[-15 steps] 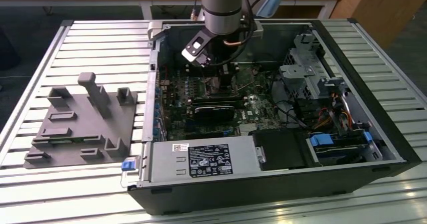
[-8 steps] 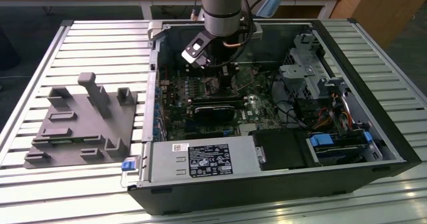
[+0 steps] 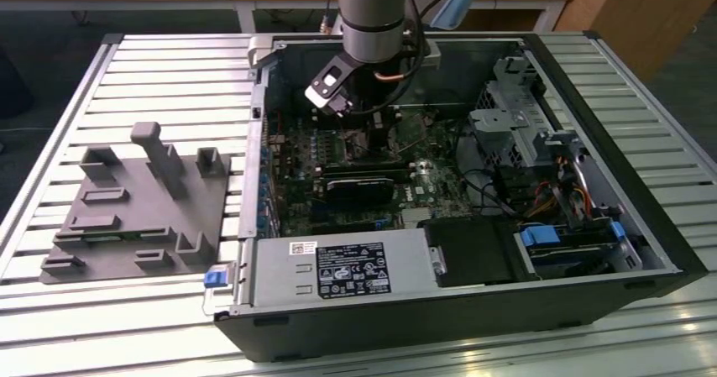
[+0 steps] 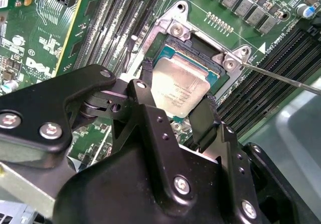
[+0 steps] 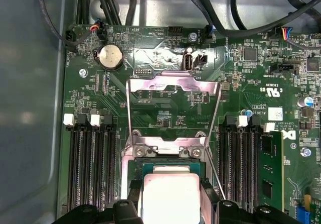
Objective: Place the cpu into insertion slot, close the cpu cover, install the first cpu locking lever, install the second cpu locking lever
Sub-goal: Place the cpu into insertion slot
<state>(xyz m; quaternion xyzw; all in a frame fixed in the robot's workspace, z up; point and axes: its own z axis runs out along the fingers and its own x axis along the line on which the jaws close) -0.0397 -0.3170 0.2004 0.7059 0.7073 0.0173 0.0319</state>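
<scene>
My gripper (image 4: 175,97) is down inside the open computer case (image 3: 627,251), over the motherboard. Its two black fingers (image 4: 147,78) press the opposite edges of the cpu (image 4: 180,86), a flat square chip with a dull grey top. The cpu sits right at the insertion slot (image 4: 196,47), a black socket with a silver rim; I cannot tell whether it is fully seated. In the first wrist view the cpu (image 5: 170,196) shows below the cpu cover (image 5: 173,81), which stands swung up and open. A thin locking lever rod (image 4: 286,79) sticks out beside the socket.
Long black memory slots (image 5: 93,169) flank the socket on both sides, one holding a green module (image 5: 269,169). A black card (image 3: 361,188), a power supply (image 3: 342,272) and drive cages (image 3: 526,129) crowd the case. A grey fixture (image 3: 140,205) lies on the slatted table at the exterior view's left.
</scene>
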